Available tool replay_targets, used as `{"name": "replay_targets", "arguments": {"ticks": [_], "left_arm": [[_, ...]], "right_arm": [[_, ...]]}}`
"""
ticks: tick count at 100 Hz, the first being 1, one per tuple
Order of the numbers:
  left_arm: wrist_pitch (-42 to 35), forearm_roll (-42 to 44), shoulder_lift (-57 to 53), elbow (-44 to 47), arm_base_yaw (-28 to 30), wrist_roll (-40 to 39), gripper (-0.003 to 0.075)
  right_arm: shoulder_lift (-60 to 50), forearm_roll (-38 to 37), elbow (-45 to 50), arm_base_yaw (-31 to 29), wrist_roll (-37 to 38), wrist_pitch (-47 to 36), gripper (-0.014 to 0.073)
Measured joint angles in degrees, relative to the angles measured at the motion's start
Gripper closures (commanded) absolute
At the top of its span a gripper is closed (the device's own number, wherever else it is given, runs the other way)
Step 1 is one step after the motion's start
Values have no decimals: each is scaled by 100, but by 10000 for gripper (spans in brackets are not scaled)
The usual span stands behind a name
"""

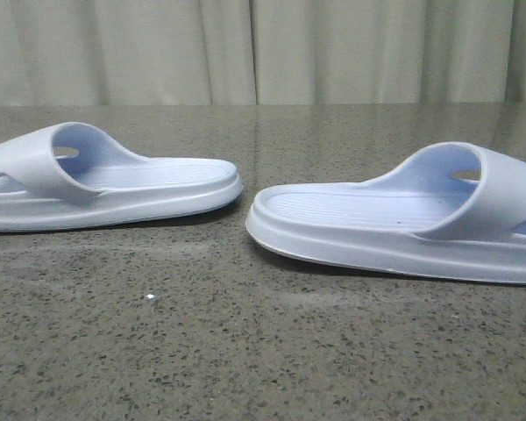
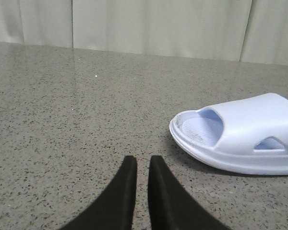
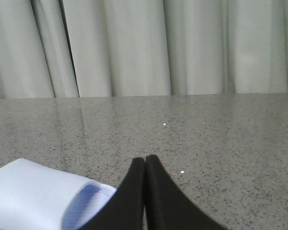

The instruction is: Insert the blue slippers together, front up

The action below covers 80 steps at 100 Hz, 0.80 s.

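Observation:
Two blue slippers lie sole-down on the speckled table, heels toward each other. The left slipper (image 1: pixel 114 184) has its strap at the far left of the front view; the right slipper (image 1: pixel 403 219) has its strap at the right edge. Neither gripper shows in the front view. In the left wrist view my left gripper (image 2: pixel 143 160) hovers over bare table, its fingers nearly together with a thin gap and nothing between them; a slipper (image 2: pixel 240 136) lies apart from it. My right gripper (image 3: pixel 145 158) is shut and empty, with a slipper (image 3: pixel 33 196) close beside it.
The speckled brown stone table (image 1: pixel 263 351) runs back to a pale pleated curtain (image 1: pixel 263 53). A small white speck (image 1: pixel 150 298) lies on the table in front of the left slipper. A narrow strip of table separates the two heels.

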Motion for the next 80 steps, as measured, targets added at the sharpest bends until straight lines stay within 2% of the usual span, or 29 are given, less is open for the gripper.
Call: {"name": "replay_targets", "arguments": {"ticks": [67,80], "left_arm": [[-398,-30,0,0,0,0,705],[-525,-760,0,0,0,0,705]], "right_arm": [[0,0,0,0,0,-121,701],[0,0,0,0,0,-158,700]]}}
